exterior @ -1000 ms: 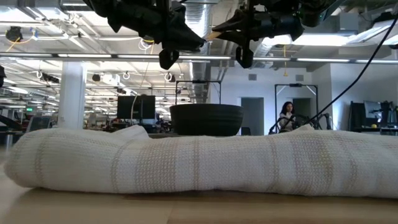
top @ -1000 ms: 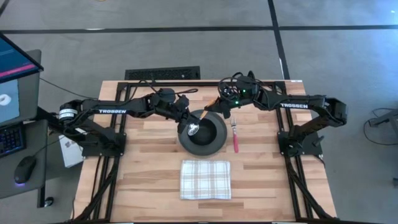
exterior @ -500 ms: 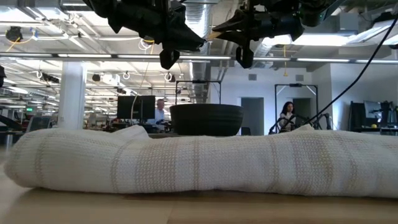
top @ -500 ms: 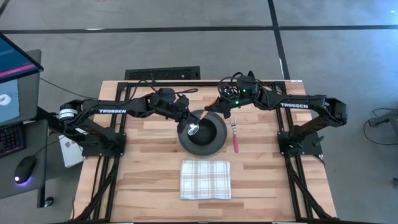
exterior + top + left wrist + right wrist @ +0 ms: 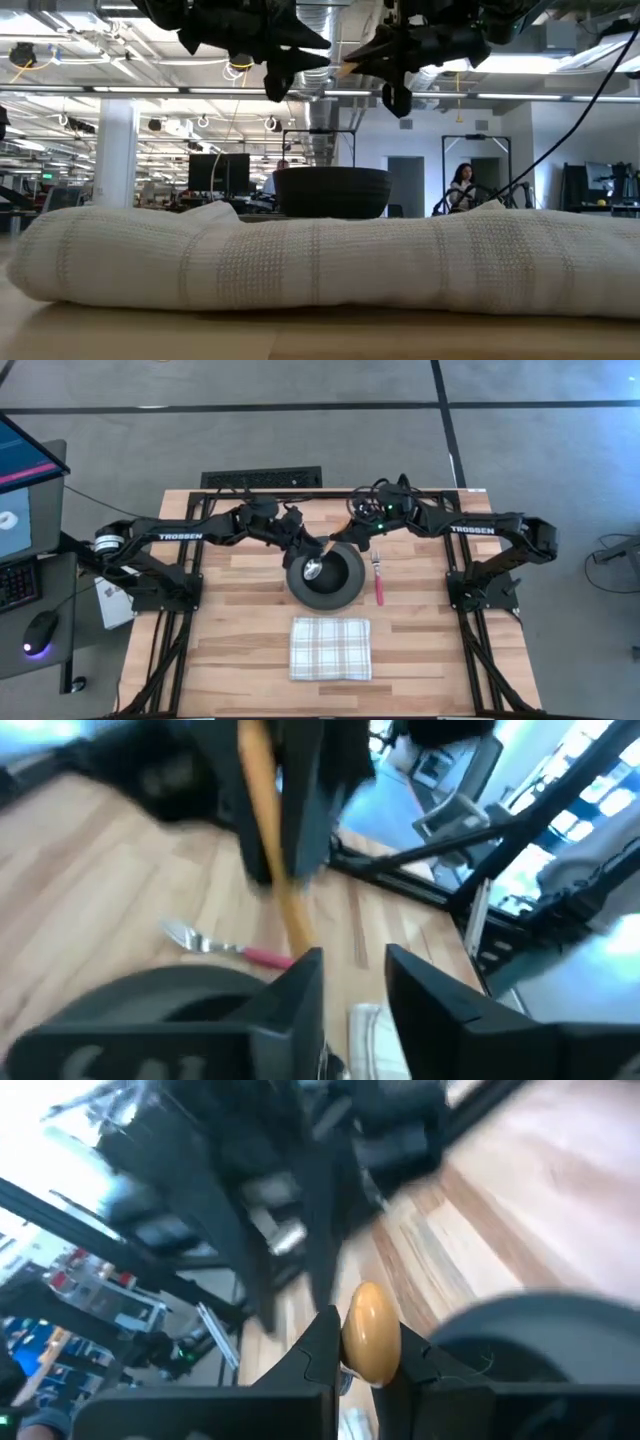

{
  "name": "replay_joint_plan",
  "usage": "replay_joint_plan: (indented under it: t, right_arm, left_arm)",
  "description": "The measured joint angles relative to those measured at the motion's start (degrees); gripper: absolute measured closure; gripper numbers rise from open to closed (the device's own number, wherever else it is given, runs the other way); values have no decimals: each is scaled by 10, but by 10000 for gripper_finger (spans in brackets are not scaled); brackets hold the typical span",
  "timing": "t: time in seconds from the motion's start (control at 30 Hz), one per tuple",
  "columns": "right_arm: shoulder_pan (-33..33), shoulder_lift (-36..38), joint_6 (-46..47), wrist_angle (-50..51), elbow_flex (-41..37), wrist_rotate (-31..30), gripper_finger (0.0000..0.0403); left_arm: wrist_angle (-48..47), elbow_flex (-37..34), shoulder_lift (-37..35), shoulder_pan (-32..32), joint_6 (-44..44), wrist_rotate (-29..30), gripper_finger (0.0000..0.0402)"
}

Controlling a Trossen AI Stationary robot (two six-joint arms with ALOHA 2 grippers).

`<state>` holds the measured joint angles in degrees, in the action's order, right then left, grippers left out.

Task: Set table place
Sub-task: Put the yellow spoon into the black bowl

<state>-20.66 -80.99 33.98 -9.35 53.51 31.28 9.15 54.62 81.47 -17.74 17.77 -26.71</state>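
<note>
Right gripper [image 5: 350, 532] clamped on spoon [image 5: 322, 555] over bowl [image 5: 326, 574], left gripper [image 5: 306, 541] beside it, fingers apart, fork [image 5: 378, 580], napkin [image 5: 330, 648]

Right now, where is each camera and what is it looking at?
High view: above, looking straight down at the table, both arms, the bowl.
Low view: at tabletop height, napkin close, bowl behind, arms overhead.
Left wrist view: on the left arm, past its open claw at the fork.
Right wrist view: on the right arm; right claw grips the spoon.
The spoon shows in both wrist views.
</note>
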Motion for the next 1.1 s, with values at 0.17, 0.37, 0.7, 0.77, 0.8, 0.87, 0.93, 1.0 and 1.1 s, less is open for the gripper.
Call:
replay_joint_plan:
  t: [0.17, 0.37, 0.7, 0.77, 0.8, 0.87, 0.93, 1.0, 1.1]
  right_arm:
    - [-1, 0, -7, 64, -1, -26, 351]
    - [-1, 0, -41, 127, -1, -93, 351]
    - [0, -32, -11, 148, 0, -128, 351]
    - [3, -50, -5, 152, 0, -134, 351]
    - [4, -58, -4, 152, 0, -134, 351]
    - [4, -73, -3, 144, 0, -134, 351]
    - [4, -84, 0, 146, 0, -133, 351]
    - [4, -92, 1, 138, 0, -133, 351]
    - [4, -96, 0, 137, 0, -133, 351]
  left_arm:
    - [-9, -1, -3, -4, -5, 40, 262]
    - [-8, 0, -8, -4, -24, 50, 244]
    - [-24, 0, -8, -2, -22, 50, 244]
    - [-24, 0, -8, -2, -22, 49, 244]
    - [-24, 0, -8, -2, -22, 49, 244]
    - [-26, 0, -8, -2, -22, 49, 244]
    - [-26, 0, -9, -2, -22, 49, 244]
    - [-29, 0, -9, -2, -21, 49, 244]
    - [-31, 0, -9, -2, -21, 49, 244]
